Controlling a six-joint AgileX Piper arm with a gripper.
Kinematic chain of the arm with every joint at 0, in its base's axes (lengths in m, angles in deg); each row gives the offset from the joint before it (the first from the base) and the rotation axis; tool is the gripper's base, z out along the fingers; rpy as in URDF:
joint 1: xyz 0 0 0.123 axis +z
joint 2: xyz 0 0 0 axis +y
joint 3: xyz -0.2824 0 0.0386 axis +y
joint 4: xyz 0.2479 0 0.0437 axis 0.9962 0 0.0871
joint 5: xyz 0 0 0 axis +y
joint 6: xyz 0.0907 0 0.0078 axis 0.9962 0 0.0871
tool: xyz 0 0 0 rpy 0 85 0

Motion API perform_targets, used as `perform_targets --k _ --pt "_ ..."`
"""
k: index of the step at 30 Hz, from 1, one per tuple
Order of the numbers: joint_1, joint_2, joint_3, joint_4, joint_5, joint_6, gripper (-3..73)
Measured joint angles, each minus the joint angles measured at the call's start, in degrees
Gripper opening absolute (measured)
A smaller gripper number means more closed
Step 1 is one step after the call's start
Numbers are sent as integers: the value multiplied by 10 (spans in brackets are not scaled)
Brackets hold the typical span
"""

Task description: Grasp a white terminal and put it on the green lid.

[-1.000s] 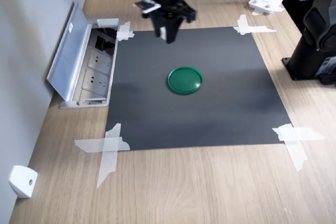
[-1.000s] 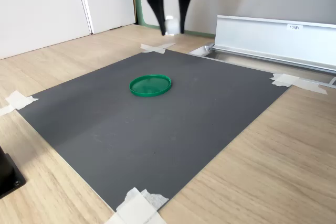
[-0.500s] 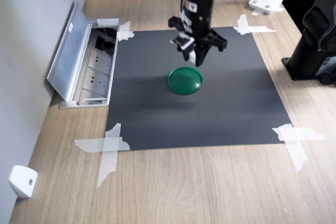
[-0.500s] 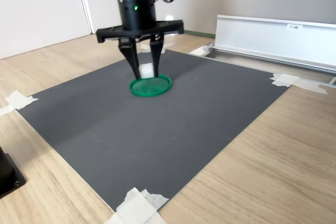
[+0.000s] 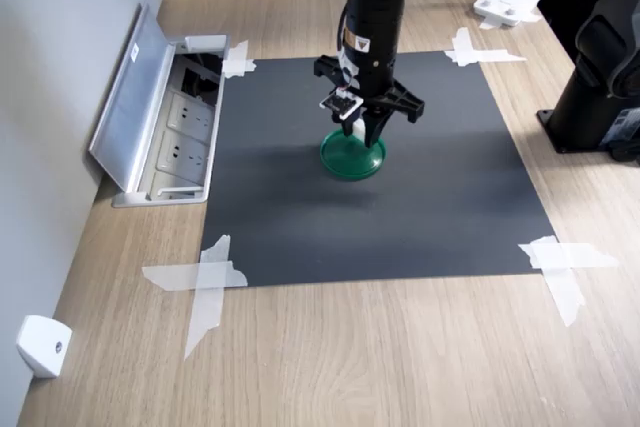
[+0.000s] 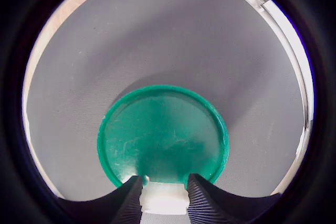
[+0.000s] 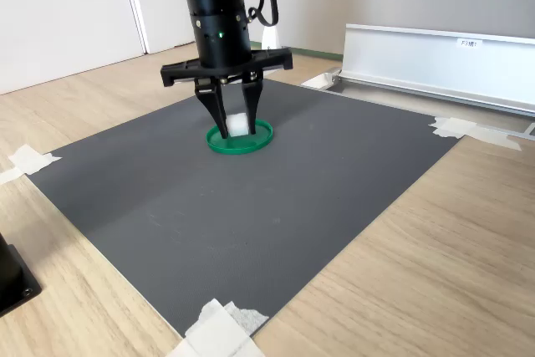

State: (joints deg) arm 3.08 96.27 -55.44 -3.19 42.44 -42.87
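1. At the first exterior view's left, a metal socket box [image 5: 165, 117] with its flap raised sits in the table [image 5: 400, 367]. It is well apart from the action and looks like no hazard.

2. Next across, the dark mat [image 5: 300, 217] is taped to the table at its corners. Near the mat's middle lies the green lid [image 5: 352, 155], flat with its rim up.

3. The claw [image 7: 236, 125] hangs point-down over the lid, clenched on the white terminal [image 7: 237, 124]. In the wrist view the terminal [image 6: 164, 198] is pinched between the two fingers [image 6: 127, 200], over the lid's near rim [image 6: 163, 135] rather than its middle.

4. The terminal is held in the claw just above the lid. Whether it touches the lid I cannot tell.

5. Orientation: in the wrist view the block reads as wider across the gap between the fingers than the other way. In the second exterior view it shows as a small, roughly square face between the fingertips. Its long axis probably spans finger to finger, but it is too small to be sure, and which end points where cannot be made out.

6. Risks, as I judge them:
   - Let go this close to the rim, the block could land on the raised edge and tip off onto the mat.
   - Dropped from above rather than set down, it may bounce or roll over.
   - A fingertip pressing on the rim could shift or flip the light lid.

7. To the first exterior view's right, a black stand [image 5: 600, 77] is clear of the work.
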Motion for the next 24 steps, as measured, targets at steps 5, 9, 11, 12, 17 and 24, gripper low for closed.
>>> perform_targets --k 5,9,11,12,17,24 --pt "0 4 0 0 -14 6 362" --pt "0 3 0 0 -25 19 504" --pt "0 -3 0 1 -25 27 566" --pt "0 -7 0 1 -24 32 588" --pt "1 -75 0 5 -11 69 614" --pt "1 -240 1 7 -15 149 511"
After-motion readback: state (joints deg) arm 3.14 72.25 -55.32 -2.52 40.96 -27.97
